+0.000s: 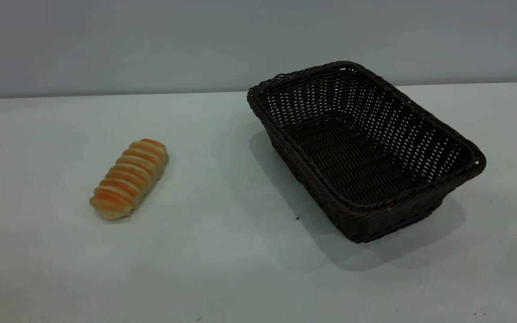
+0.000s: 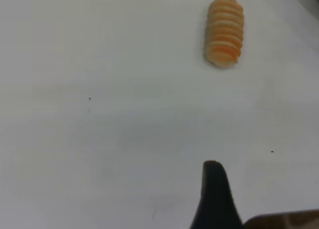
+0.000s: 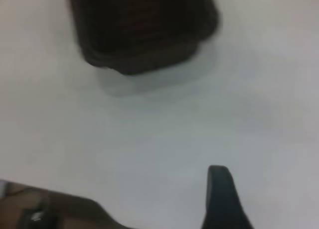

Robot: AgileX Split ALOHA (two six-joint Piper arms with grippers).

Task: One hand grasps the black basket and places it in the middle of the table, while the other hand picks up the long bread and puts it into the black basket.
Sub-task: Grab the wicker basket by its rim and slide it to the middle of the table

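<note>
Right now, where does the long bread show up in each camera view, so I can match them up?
Exterior view: the long bread lies on the table, left of the black basket.
Left wrist view: bread at the far edge, beyond a finger.
Right wrist view: not in it; only the basket shows.
Shared landmark: the table.

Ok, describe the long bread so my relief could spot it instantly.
Start from the white table: the big black basket stands on its right half, empty. The long bread lies apart on the left half, flat on the bare surface. It is small, golden-orange with pale crosswise ridges, the only bright thing there.
</note>
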